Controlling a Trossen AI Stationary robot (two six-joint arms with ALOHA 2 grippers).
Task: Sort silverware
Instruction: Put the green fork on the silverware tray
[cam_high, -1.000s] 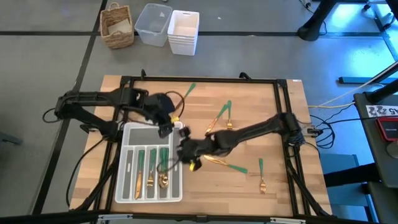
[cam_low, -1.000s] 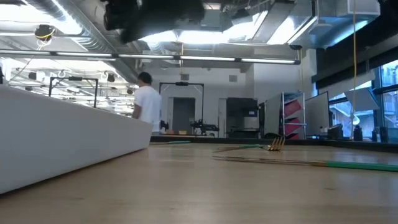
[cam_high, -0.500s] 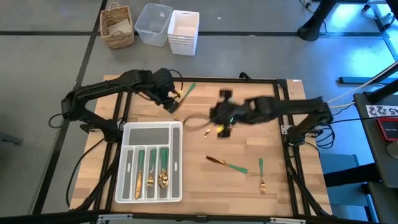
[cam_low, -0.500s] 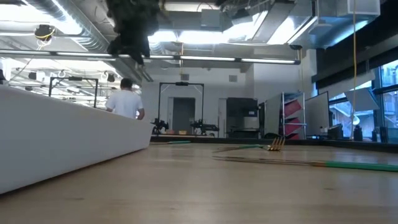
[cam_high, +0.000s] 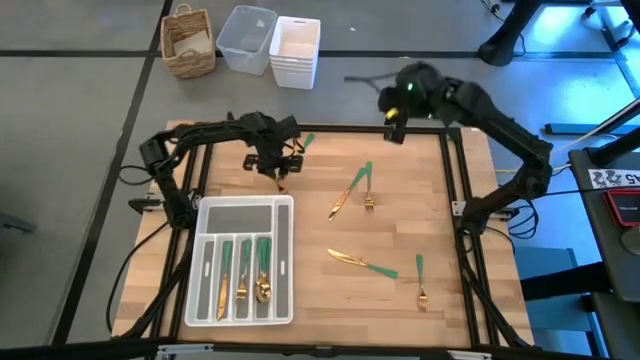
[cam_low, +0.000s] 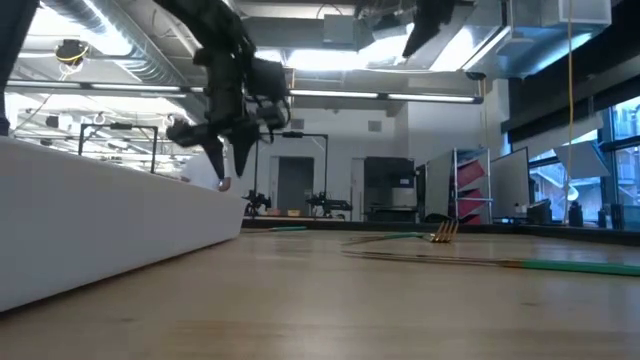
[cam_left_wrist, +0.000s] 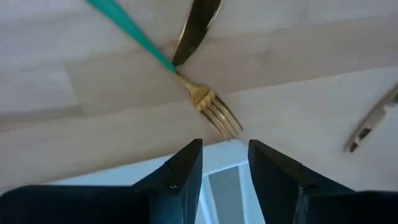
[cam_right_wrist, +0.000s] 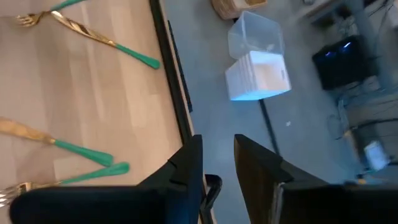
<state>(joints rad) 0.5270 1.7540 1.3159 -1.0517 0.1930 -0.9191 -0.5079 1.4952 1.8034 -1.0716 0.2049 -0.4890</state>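
The silverware is gold-headed with green handles. Several pieces lie in the white tray (cam_high: 205, 300). A knife (cam_high: 343, 198) and a fork (cam_high: 368, 188) lie mid-table; another knife (cam_high: 360, 263) and fork (cam_high: 421, 287) lie nearer the near right corner. A fork (cam_left_wrist: 208, 102) and a knife blade (cam_left_wrist: 199, 25) lie just beyond the tray's far end, and one green handle (cam_high: 304, 143) of this pair shows from above. My left gripper (cam_high: 275, 165) (cam_left_wrist: 224, 155) hangs open above this fork, fingers pointing down. My right gripper (cam_high: 393, 128) (cam_right_wrist: 217, 168) is open, raised over the table's far edge, holding nothing.
A wicker basket (cam_high: 188, 40), a clear bin (cam_high: 246, 38) and a white bin (cam_high: 295, 50) stand on the floor beyond the table's far edge. A black frame (cam_high: 330, 128) borders the tabletop. In the low view the tray's white wall (cam_low: 100, 220) fills the left.
My left gripper has moved from over the tray's far end toward the far edge and now hangs over the fork there. My right arm has lifted and swung from beside the tray across the table to above the far edge. The loose silverware has stayed in place.
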